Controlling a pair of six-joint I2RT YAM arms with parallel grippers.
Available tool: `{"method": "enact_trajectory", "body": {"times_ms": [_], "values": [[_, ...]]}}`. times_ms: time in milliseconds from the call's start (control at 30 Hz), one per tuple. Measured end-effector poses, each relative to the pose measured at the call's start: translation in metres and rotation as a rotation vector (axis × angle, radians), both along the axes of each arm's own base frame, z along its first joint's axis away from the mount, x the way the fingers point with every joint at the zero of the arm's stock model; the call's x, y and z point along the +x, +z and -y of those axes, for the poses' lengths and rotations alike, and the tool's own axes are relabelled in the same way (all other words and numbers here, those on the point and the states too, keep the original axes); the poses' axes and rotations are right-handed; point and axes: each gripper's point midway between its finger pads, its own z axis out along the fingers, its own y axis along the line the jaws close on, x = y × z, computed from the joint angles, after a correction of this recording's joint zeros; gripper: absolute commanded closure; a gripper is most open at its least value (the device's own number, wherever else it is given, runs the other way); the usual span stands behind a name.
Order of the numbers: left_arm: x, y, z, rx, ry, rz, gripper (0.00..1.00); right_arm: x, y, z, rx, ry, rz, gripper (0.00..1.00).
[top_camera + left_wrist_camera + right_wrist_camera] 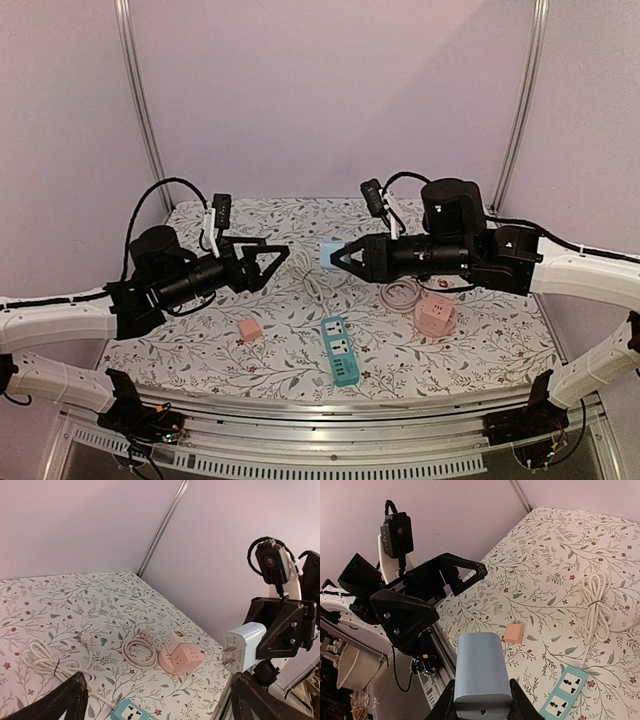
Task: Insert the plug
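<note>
Above a flower-patterned desk [480, 340], the right arm's fingers [352, 256] clamped the sides of a blue plug [328, 252], likely light and rigid, its bare prongs facing the left arm's fingers [462, 569], spread and empty, the power strip [339, 350] lying below.

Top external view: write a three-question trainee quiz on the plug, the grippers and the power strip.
1. Fill in: the left gripper has its fingers ____ and holds nothing.
2. Multiple choice: what grips the light-blue plug? A) left gripper B) right gripper C) nothing
3. True or false: the plug is not yet in the teal power strip.
Key: 1 open; 2 B; 3 true.
</note>
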Motion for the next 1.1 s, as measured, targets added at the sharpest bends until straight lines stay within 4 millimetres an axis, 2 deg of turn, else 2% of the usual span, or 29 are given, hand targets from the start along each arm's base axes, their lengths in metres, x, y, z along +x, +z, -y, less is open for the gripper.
{"method": "enact_trajectory", "body": {"times_ms": [167, 300, 400, 567, 800, 1000, 1100], "values": [[0.012, -0.035, -0.018, 0.093, 0.119, -0.008, 0.01, 0.004, -0.018, 0.009, -0.122, -0.034, -0.019, 1.0], [0.017, -0.066, -0.033, 0.161, 0.198, -0.025, 0.01, 0.01, -0.023, 0.015, -0.205, -0.067, -0.025, 1.0], [0.022, -0.081, -0.038, 0.202, 0.232, -0.032, 0.02, 0.015, -0.024, 0.014, -0.255, -0.081, -0.04, 1.0], [0.031, -0.093, -0.045, 0.229, 0.295, -0.014, 0.02, 0.026, -0.038, 0.009, -0.344, -0.089, -0.095, 1.0], [0.038, -0.118, -0.058, 0.287, 0.375, -0.006, 0.02, 0.038, -0.081, -0.003, -0.484, -0.063, -0.232, 1.0], [0.041, -0.117, -0.059, 0.286, 0.394, 0.013, 0.02, 0.049, -0.117, -0.014, -0.588, -0.026, -0.339, 1.0], [0.042, -0.115, -0.06, 0.284, 0.399, 0.019, 0.02, 0.05, -0.136, -0.013, -0.636, 0.0, -0.388, 1.0]]}}
